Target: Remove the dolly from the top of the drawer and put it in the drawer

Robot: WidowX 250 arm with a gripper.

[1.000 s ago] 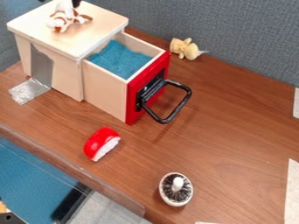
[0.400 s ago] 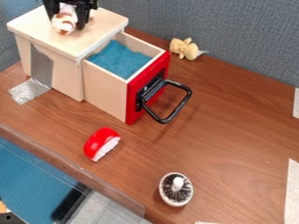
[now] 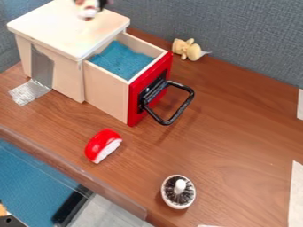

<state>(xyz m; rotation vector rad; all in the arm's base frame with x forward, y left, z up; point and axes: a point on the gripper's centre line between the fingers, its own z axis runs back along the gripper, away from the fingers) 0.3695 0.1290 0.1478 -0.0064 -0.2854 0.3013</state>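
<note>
Held at the top edge of the camera view, a small brown-and-white doll is seen over the far part of the wooden cabinet's pale top, its outline blurred. The doll is gripped by the black gripper, whose jaws are closed around it, with dark tips glimpsed on either side. Beside the cabinet's top, and lower, the drawer is left open, its inside lined with blue cloth and its red front fitted with a black handle. The cabinet's side is marked by a strip of grey tape, and clear tape is stuck to the brown table near its base. Beyond the drawer, a yellow stuffed toy is set near the blue-grey partition. Nearer the camera, a red-and-white toy and a round white brush with dark bristles are placed well apart on the wood.
</note>
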